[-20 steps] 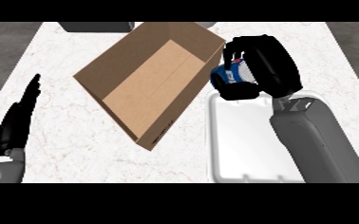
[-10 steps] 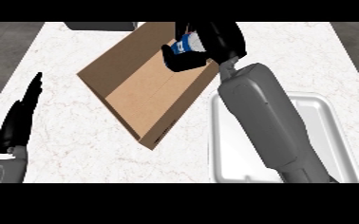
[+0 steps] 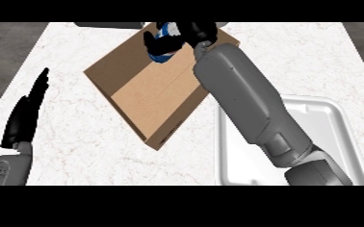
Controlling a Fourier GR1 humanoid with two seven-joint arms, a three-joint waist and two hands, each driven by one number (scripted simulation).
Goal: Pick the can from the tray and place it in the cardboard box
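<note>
Head view: right hand clasps blue can over cardboard box.

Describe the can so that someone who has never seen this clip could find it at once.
Start from the cardboard box, the big brown shape lying at an angle on the white marble counter. Over its far end, the right hand curls round the can. It is the only blue and white thing in view; the white tray lies to the box's right.
</note>
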